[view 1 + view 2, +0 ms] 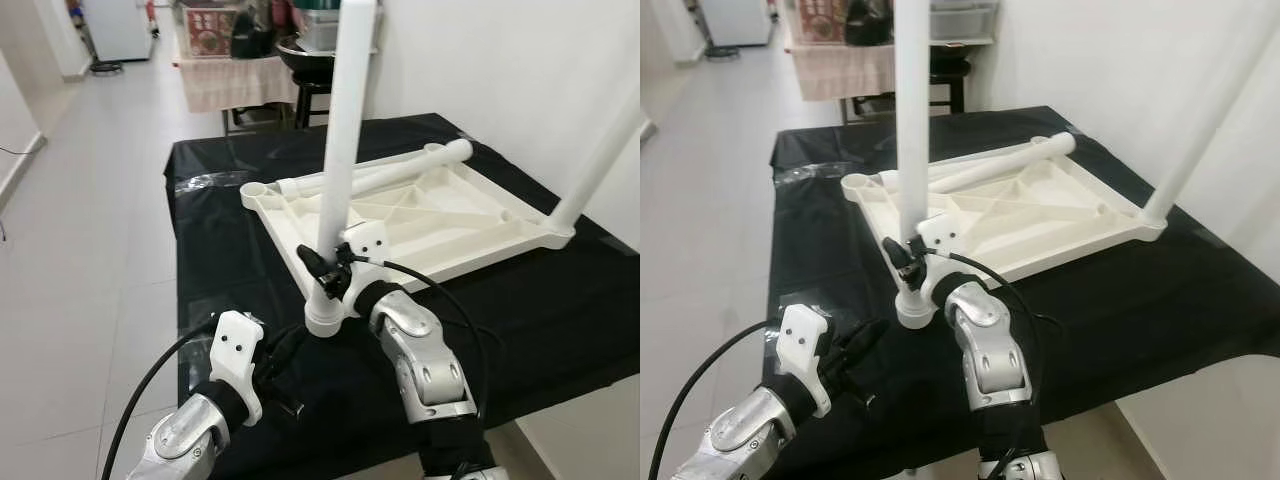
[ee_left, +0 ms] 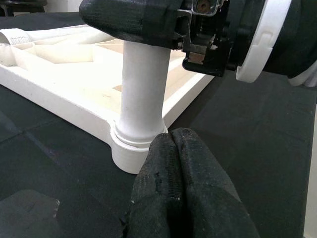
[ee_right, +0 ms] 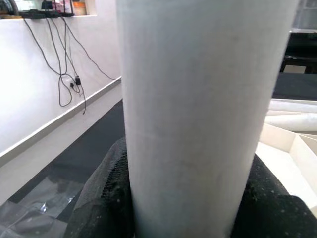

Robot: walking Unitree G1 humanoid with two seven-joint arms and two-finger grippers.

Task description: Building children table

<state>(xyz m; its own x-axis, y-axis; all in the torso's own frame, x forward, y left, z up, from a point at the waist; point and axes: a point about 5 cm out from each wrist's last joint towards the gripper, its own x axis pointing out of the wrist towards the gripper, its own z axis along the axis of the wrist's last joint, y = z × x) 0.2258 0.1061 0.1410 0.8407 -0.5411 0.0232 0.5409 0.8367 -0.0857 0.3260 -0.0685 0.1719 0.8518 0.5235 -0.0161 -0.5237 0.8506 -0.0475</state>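
The upright leg (image 1: 345, 130) is clamped low by the right gripper (image 1: 335, 272) in the near corner socket (image 1: 324, 322) of the upturned tabletop (image 1: 420, 215); it should be kept vertical while seated. The left gripper (image 2: 173, 163), fingers pressed together, holds nothing beside the socket

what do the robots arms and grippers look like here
Both arms are jointed silver metal. Each wrist carries a white plastic block, and black cables loop from it. The left gripper and right gripper have long black fingers with a rough, fabric-like covering.
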